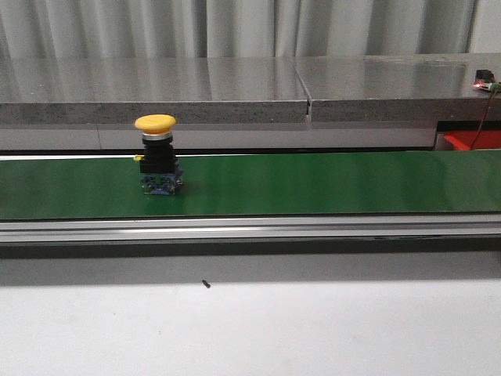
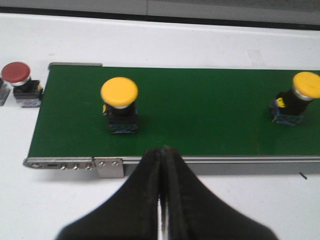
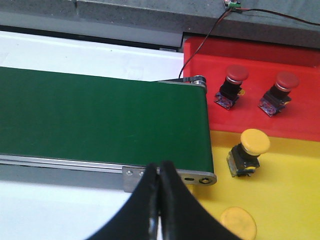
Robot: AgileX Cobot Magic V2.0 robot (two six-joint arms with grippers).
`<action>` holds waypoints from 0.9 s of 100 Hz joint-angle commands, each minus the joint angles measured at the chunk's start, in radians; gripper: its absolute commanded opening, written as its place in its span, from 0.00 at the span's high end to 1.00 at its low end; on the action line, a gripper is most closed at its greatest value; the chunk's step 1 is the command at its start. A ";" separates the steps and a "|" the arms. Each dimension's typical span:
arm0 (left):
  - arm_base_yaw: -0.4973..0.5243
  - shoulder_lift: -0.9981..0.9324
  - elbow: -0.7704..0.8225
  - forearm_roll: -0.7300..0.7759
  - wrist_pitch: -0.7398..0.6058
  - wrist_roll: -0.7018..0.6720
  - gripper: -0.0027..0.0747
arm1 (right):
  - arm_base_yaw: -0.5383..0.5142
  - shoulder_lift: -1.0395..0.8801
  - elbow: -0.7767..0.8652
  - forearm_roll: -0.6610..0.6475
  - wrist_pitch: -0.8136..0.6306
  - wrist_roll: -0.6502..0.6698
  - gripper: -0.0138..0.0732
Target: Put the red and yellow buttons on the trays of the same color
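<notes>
Right wrist view: two red buttons (image 3: 232,86) sit on the red tray (image 3: 300,55), two yellow buttons (image 3: 248,152) on the yellow tray (image 3: 300,200). Two yellow buttons (image 2: 120,104) remain on the belt (image 2: 200,115); both arms' jaws pressed together.

This was a lab or factory-style test cell: a green conveyor belt (image 1: 313,184) in an aluminium frame ran across a white counter (image 1: 250,329), grey stone-like slabs (image 1: 156,90) and pleated curtains (image 1: 235,27) stood behind, and loose wiring (image 3: 210,35) trailed nearby.
</notes>
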 commanded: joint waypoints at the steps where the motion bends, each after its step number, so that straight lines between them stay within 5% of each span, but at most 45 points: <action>1: -0.016 -0.052 0.014 0.014 -0.086 -0.040 0.99 | -0.005 0.000 -0.028 -0.008 -0.079 -0.004 0.92; 40: -0.092 -0.265 0.140 0.071 -0.102 -0.105 0.99 | -0.005 0.000 -0.028 -0.008 -0.079 -0.004 0.92; 90: -0.092 -0.269 0.142 0.057 -0.074 -0.105 0.99 | -0.005 0.000 -0.028 -0.008 -0.079 -0.004 0.92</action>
